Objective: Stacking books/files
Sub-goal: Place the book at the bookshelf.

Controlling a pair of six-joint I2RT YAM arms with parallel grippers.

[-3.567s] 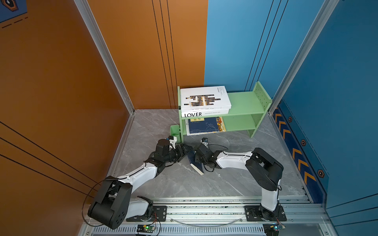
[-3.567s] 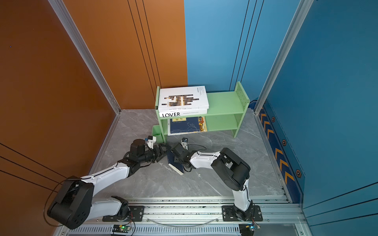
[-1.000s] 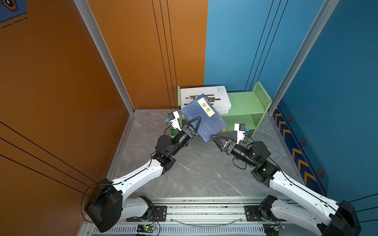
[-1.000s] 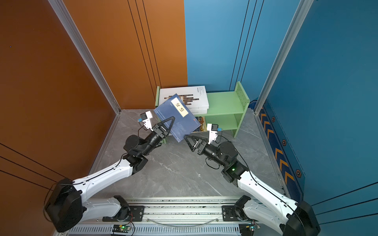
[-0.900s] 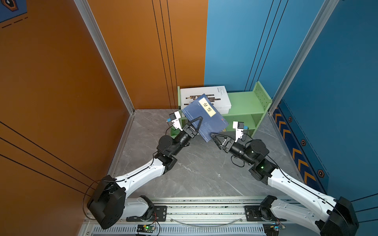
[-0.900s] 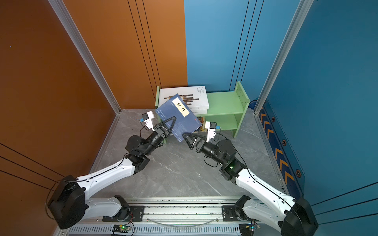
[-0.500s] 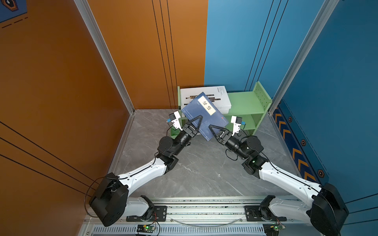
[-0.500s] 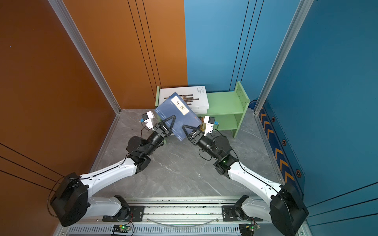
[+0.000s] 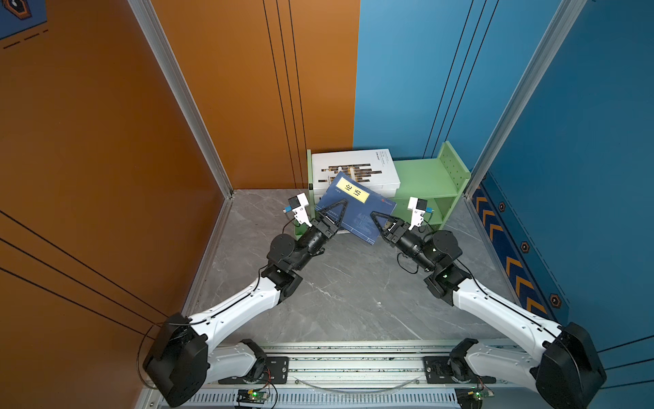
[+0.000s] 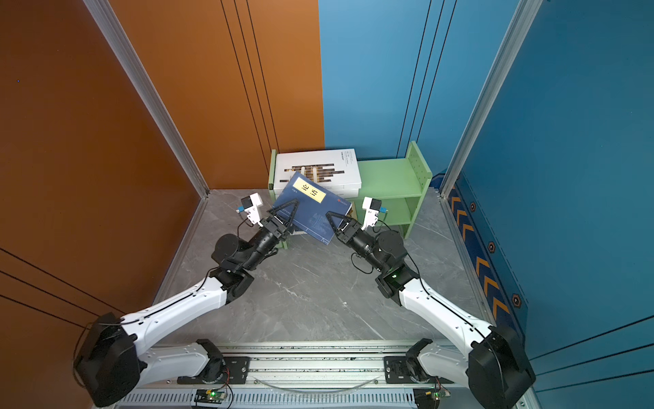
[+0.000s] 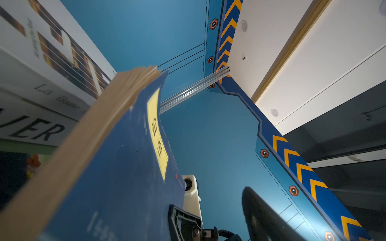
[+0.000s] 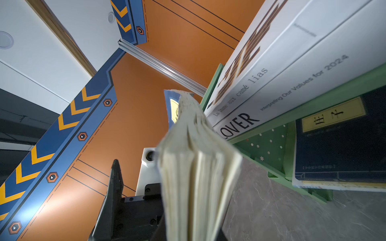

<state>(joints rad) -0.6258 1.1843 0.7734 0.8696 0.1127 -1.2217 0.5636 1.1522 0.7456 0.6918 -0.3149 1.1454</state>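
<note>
One navy book [image 9: 355,208], yellow-labelled, tilts with cream pages fanned.

Both top views look down from high on everything; wrist cameras look up, close beside the navy book [image 11: 117,177]

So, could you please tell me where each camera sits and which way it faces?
Top views: high above the arms' base, looking down at floor and green shelf; both arms, left claw and right claw show.
Left wrist: on the left arm, looking up past the navy book to the blue wall; its open fingers show.
Right wrist: on the right arm, looking up along that book's pages toward the orange wall; one finger shows.
Shared: every view shows the navy book and white barred book.
</note>
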